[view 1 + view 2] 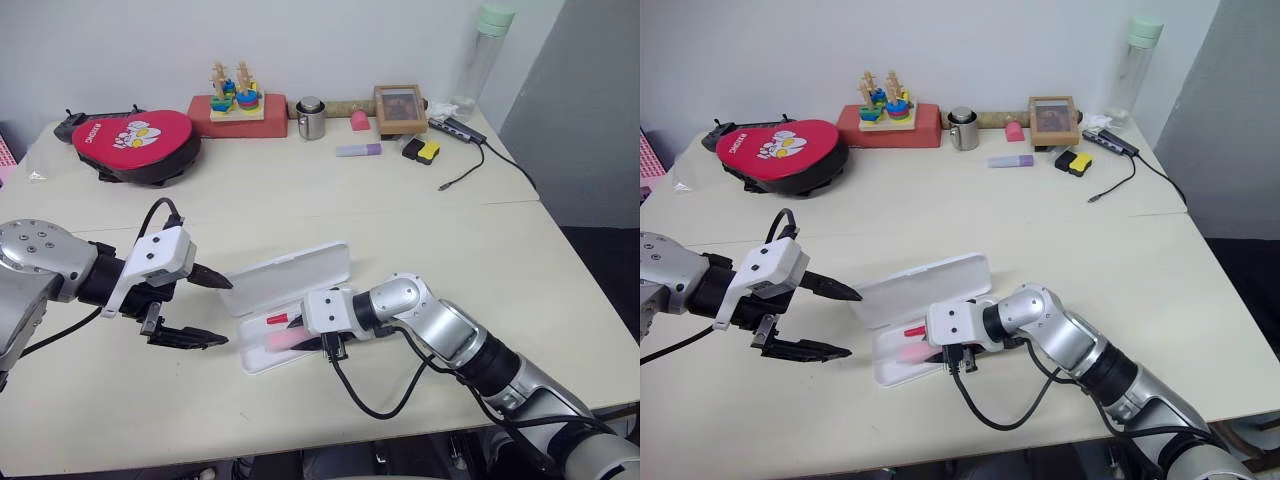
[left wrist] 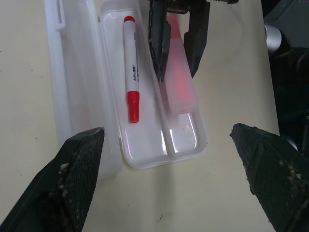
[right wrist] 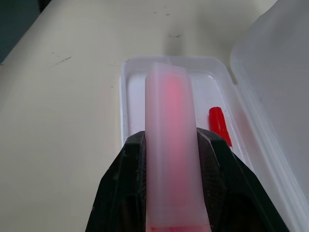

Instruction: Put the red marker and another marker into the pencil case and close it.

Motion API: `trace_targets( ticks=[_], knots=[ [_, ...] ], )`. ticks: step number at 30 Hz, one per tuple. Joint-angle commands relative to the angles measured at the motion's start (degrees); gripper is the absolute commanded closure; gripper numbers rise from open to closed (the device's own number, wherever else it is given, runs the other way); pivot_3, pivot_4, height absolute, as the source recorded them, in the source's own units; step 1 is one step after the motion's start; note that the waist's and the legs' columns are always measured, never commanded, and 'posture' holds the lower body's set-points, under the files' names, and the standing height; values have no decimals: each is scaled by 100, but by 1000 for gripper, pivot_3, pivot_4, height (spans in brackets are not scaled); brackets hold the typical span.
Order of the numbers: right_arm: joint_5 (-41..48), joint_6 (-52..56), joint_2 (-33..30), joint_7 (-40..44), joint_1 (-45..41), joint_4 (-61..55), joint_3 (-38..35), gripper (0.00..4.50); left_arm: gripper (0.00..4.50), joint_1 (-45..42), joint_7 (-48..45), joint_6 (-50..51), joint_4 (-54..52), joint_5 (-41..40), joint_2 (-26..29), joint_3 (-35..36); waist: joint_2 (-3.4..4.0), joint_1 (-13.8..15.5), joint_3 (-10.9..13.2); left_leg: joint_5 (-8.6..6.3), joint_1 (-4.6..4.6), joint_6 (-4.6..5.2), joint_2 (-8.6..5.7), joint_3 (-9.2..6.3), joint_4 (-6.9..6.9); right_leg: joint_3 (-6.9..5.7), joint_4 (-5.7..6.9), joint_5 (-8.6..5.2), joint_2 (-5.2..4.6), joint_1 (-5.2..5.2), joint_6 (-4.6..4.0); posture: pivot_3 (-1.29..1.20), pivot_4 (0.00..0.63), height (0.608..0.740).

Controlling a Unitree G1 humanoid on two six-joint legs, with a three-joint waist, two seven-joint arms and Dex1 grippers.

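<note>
Landmark: the case [image 1: 262,352], a white plastic box lying open on the table [image 1: 420,230] near its front edge, lid [image 1: 290,275] folded back on the far side.
Right gripper [image 2: 176,72]: over the case's near compartment, jaws narrow and clamped on the sides of the pink marker [image 3: 172,145].
Pink marker: held low over the near compartment, lengthwise along it; whether it already rests on the tray floor I cannot tell.
Red marker [image 2: 130,67]: lying flat in the case's far compartment, beside the lid hinge, cap toward the left gripper's end.
Left gripper [image 1: 195,305]: just left of the case, above the table, jaws wide apart and holding nothing.
Handling, pink marker: looks light, stiff and smooth, likely slippery; the mid-barrel side grip suits it, and it should drop in easily once freed.
Handling, case: thin, light plastic, likely to slide when pushed; I would press the lid at its free long edge while steadying the tray.
Task stage: by my reading one marker is stowed, the second is nearly in, and the lid is not yet closed.
Beyond the case: a red pouch [image 1: 135,143], far back left of it.
</note>
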Motion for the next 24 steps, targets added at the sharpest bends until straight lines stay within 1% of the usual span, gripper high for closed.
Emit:
trace_targets(
  ticks=[1,4,6,8,10,18,19,24],
  knots=[
    [-89,-207,85,67,1,61,22,3401,0,21,18,29,-128,-50,24,168,0,-4,0,0,1,0,1,0,0,0,1,1,1,0,-3,0,150,740],
    [-100,-235,87,152,21,37,19,3401,0,75,39,13,-121,-23,25,193,0,-3,0,0,3,0,1,2,1,3,1,4,2,1,-6,0,150,740],
    [-106,-234,89,185,38,23,11,2700,0,94,48,-1,-119,-16,23,204,0,-3,0,0,3,0,1,3,2,3,1,4,2,1,-7,0,150,740],
    [-116,-214,106,152,37,-5,-33,2458,0,92,70,-2,-114,-14,4,196,0,1,0,0,2,0,1,2,1,3,0,4,2,1,-7,0,150,740],
    [-88,-125,118,160,14,-59,-116,1888,0,92,95,-19,-98,0,-22,176,0,3,0,0,1,0,1,3,1,3,-1,4,2,0,-7,0,150,740],
    [280,472,17,431,-204,-437,-580,109,0,1,173,-106,6,74,-156,53,1,6,1,0,-1,0,1,3,2,3,-1,4,2,0,-7,0,150,740],
    [318,554,5,437,-235,-475,-640,49,0,-2,181,-121,14,87,-175,42,1,6,0,0,0,0,1,2,2,3,0,4,2,0,-7,0,150,740],
    [491,843,-216,512,-317,-748,-933,49,0,-21,243,-111,-13,110,-301,31,1,8,0,0,-1,0,1,1,2,1,-1,5,2,0,-8,0,150,740]
  ],
)
